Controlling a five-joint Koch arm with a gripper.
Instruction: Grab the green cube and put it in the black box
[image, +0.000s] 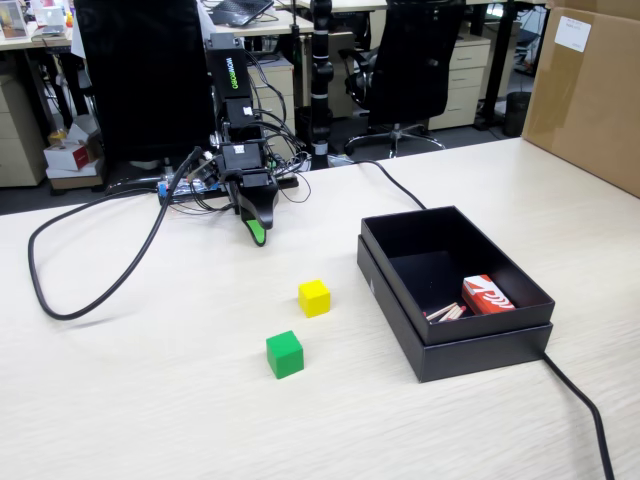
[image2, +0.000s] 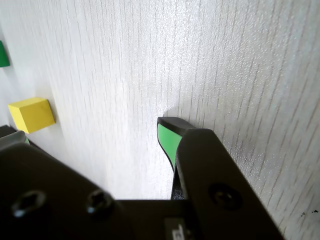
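Note:
The green cube (image: 285, 354) rests on the pale wood table, near the front, with a yellow cube (image: 314, 297) just behind it to the right. In the wrist view only a sliver of the green cube (image2: 2, 54) shows at the left edge, above the yellow cube (image2: 31, 114). My gripper (image: 257, 232) hangs tip-down near the table at the back, well behind both cubes. Its jaws stand apart in the wrist view, the gripper (image2: 92, 135) open over bare table and holding nothing. The black box (image: 470, 355) lies to the right of the cubes.
Inside the box lie a red-and-white carton (image: 487, 295) and some thin sticks. A black cable (image: 60, 310) loops over the table's left side, and another cable (image: 580, 400) runs from the box to the front right. A cardboard box (image: 590, 90) stands at the far right.

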